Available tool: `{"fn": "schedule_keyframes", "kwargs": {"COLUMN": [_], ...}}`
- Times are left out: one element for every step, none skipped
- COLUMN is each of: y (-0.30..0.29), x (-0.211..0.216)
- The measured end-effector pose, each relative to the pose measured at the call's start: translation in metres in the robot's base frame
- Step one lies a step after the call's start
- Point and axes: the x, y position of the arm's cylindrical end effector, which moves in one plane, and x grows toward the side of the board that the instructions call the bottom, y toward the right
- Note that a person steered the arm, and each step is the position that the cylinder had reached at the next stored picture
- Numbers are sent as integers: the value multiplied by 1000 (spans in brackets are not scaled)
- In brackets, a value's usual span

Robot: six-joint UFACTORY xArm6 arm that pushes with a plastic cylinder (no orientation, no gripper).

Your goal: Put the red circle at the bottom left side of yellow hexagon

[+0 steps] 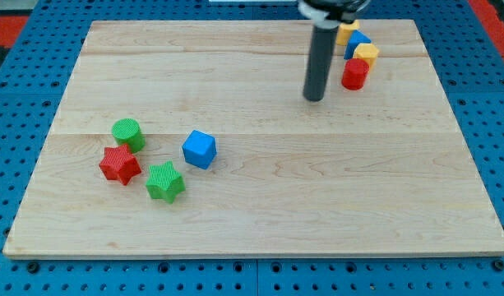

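Blocks are lying in two groups on the table (260, 214). Toward the bottom left corner, a green cylinder (128, 133) is sitting just above a red star (120, 164), a green star (164, 181) is lying just beside that star on its right, and a blue cube (199, 149) is standing a little further right.

Going right, my tip (315, 98) is moving over the bare wood near the top edge, clearly to the left of the second group and not touching any block. This end effector is only a plain rod, so it has nothing to open or clench and it is grasping nothing.

Near the top right corner a yellow block (347, 33), a blue block (358, 43), the yellow hexagon (367, 55) and the red circle (355, 74) are crowding together. The red circle is already sitting at the hexagon's lower left, seemingly touching it, so the task is looking nearly finished.

The risk, I think, is coming from this crowding. If my tip is pushing rightward into the circle, it may drive it against the hexagon, shift the whole chain, or slide the circle toward the right edge.
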Motion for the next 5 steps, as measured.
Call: {"fn": "schedule_keyframes", "kwargs": {"y": [-40, -69, -62, -57, -42], "x": [49, 73, 79, 79, 107]}}
